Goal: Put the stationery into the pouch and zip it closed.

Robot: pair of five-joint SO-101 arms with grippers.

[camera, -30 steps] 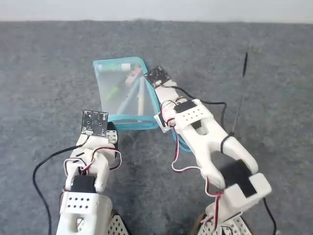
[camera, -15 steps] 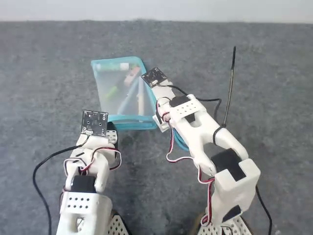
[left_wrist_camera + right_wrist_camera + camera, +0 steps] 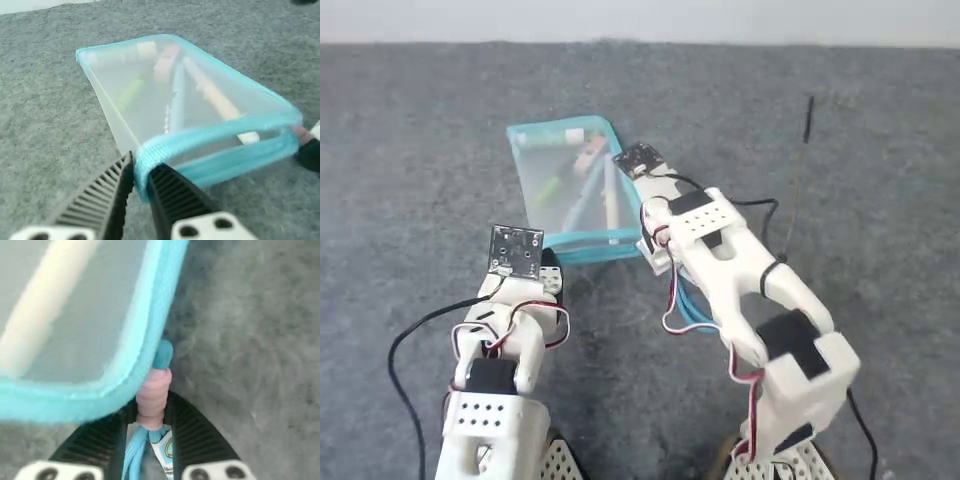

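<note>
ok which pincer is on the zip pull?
The right pincer: it is shut on the pink zip pull at the pouch's corner. The left pincer clamps the pouch's teal edge instead.

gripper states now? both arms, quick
Left gripper: shut on the pouch, at its teal edge.
Right gripper: shut on the zipper pull.

A grey, felt-like table [image 3: 430, 130] carries a translucent pouch [image 3: 560, 190] with turquoise trim, lying flat near the middle and somewhat closer to the far edge. Stationery [image 3: 606, 203], including a cream pen and a green item, shows through its clear side.
</note>
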